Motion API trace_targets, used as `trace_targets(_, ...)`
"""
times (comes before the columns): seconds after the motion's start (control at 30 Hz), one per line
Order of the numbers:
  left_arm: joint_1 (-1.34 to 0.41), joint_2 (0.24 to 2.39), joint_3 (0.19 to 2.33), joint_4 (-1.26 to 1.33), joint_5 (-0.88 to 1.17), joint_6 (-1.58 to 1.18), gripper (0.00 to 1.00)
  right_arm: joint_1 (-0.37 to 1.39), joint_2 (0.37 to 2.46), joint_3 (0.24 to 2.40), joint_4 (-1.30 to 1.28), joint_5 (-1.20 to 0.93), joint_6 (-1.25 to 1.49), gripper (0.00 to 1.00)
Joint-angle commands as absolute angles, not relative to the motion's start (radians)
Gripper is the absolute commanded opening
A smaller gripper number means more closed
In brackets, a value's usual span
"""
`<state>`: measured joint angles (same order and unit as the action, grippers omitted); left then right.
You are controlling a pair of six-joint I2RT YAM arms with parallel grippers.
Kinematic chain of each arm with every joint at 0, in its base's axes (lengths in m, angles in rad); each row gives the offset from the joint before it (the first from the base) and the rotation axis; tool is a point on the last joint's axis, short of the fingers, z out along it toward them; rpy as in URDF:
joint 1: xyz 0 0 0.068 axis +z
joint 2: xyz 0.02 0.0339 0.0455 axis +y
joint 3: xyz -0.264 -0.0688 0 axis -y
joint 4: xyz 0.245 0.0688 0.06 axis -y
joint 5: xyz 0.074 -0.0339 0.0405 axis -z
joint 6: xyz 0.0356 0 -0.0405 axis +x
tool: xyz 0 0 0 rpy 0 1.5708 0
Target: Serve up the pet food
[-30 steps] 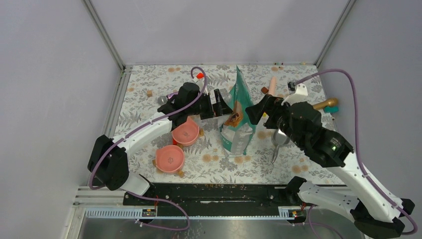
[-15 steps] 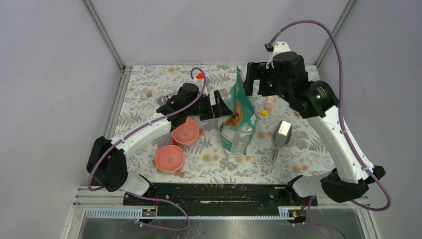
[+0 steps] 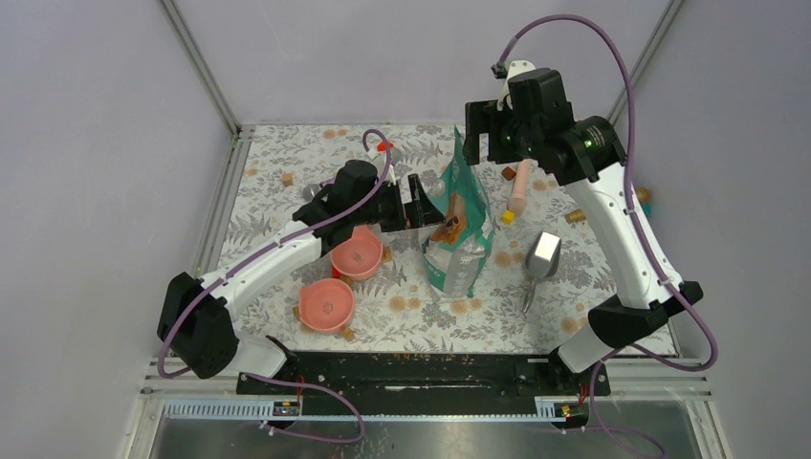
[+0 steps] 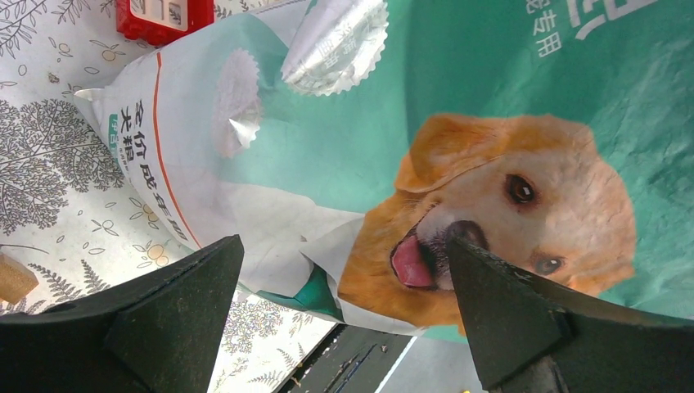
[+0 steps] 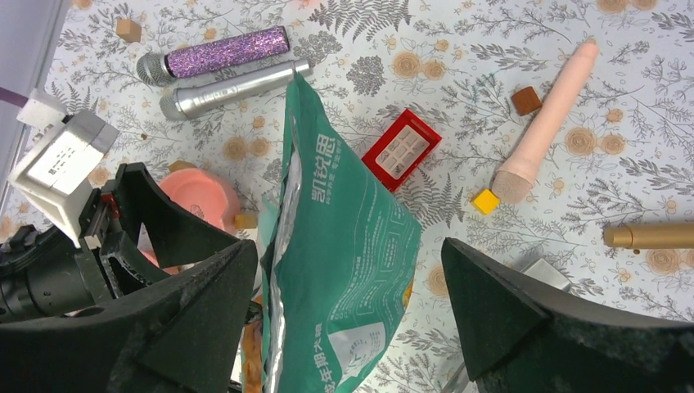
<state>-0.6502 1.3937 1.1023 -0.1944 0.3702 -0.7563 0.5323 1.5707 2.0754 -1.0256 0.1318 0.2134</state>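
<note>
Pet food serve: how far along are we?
Done: nothing served; the far pink bowl and near pink bowl show no kibble. In hand: the pouch stands upright, the left gripper open at its side and the right gripper open above its top, neither closed on it. Left: grip and open or tip the pouch, then fill the bowls. The metal scoop lies unused nearby.

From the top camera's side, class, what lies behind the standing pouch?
A red box lies on the table close behind the pouch, shown by the wrist cameras. The pouch hides it from the top camera, but the right wrist camera shows small white pieces inside.
</note>
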Motion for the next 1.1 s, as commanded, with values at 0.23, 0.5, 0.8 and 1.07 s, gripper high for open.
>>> trace_targets(0.23, -0.655, 1.361, 1.121, -0.194, 0.388, -0.732, 0.99, 0.516, 1.643, 2.178, -1.104, 0.165, 0.175, 0.87)
trace_targets(0.5, -0.655, 1.357, 1.144, -0.217, 0.378, -0.721, 0.99, 0.509, 1.664, 2.196, -1.111, 0.205, 0.168, 0.84)
trace_targets(0.8, -0.655, 1.367, 1.184, -0.232, 0.364, -0.715, 0.99, 0.508, 1.645, 2.162, -1.090, -0.010, 0.160, 0.77)
trace_targets(1.07, -0.655, 1.390, 1.205, -0.229, 0.383, -0.716, 0.99, 0.508, 1.651, 2.173, -1.058, 0.039, 0.175, 0.76)
